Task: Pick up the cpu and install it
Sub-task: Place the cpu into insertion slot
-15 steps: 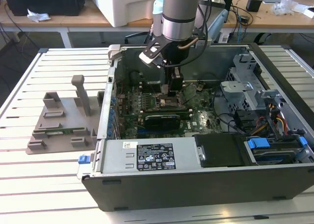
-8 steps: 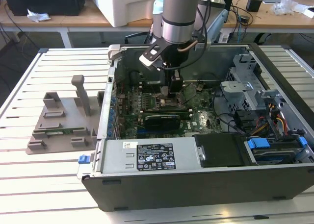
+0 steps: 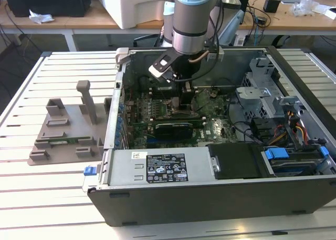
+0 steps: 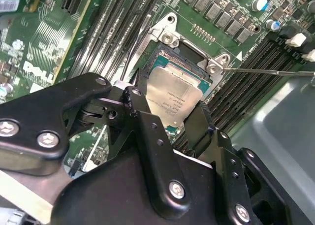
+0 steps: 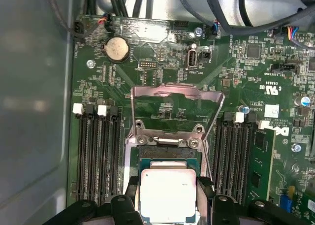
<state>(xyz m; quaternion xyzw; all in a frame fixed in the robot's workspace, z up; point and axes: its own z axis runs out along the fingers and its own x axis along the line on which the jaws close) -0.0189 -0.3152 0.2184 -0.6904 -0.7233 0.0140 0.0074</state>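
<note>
1. My gripper's fingers are narrowed onto two opposite edges of the flat, square, silver-topped cpu.
2. The cpu lies level between them, directly over the black rectangular socket, whose hinged metal plate stands open beyond.

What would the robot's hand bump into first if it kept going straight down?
Probably the socket on the motherboard, right under the cpu that the hand grips. Depth is hard to judge, so the cpu may already touch it.
</note>
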